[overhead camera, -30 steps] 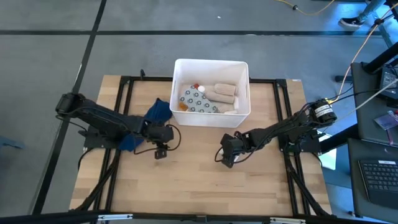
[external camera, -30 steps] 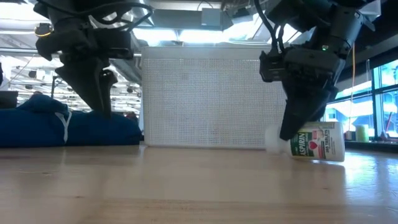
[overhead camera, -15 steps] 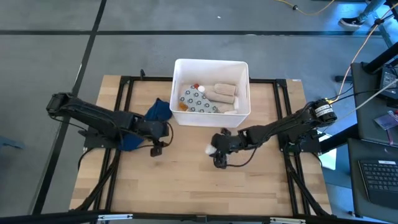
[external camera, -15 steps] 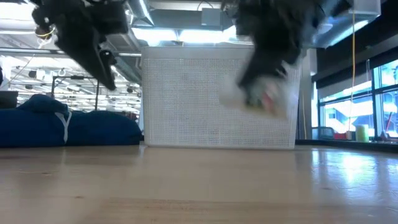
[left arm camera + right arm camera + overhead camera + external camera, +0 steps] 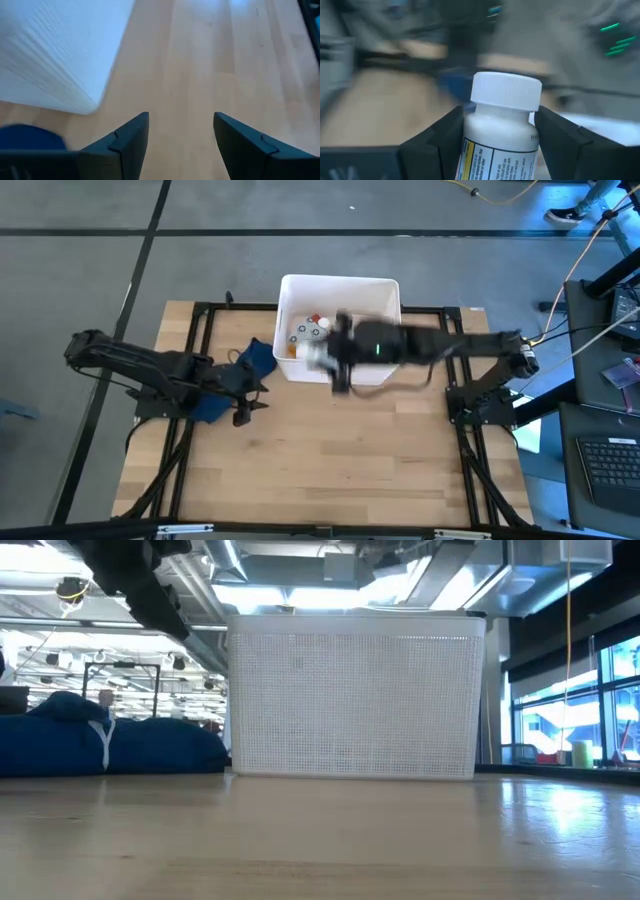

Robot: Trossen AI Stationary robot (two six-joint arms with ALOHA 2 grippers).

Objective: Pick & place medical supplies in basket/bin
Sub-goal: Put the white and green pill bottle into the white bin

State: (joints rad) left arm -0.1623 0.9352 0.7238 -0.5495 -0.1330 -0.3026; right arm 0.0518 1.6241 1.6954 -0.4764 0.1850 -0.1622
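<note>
A white bottle (image 5: 502, 130) with a white cap and a printed label sits in my right gripper (image 5: 500, 115), which is shut on it. In the high view that gripper (image 5: 335, 365) hangs blurred over the near wall of the white bin (image 5: 340, 283). In the bin lie a grey ring-patterned packet (image 5: 305, 332) and a small red-topped item (image 5: 315, 320); my arm hides the rest. My left gripper (image 5: 181, 131) is open and holds nothing. It hovers above the table left of the bin (image 5: 55, 50), beside the blue cloth (image 5: 255, 358). My right gripper pinches the bottle's body (image 5: 470, 145) between its two fingers, just below the cap (image 5: 506, 90). The fingers come from the table's right, slanting a little down, and lie along the bottle, whose cap points away from the wrist. The bottle is lifted clear of the table.
The blue cloth with a white cord (image 5: 110, 745) lies on the table against the bin's left wall (image 5: 350, 700). Black frame rails run along the table's left and right sides. Bare wood stretches from the bin to the table's near edge.
My right gripper has lifted the bottle off the table by the bin's near right corner. It has risen high, rolled about its own line, and swung left over the bin's near wall. My left gripper has risen, still open.
</note>
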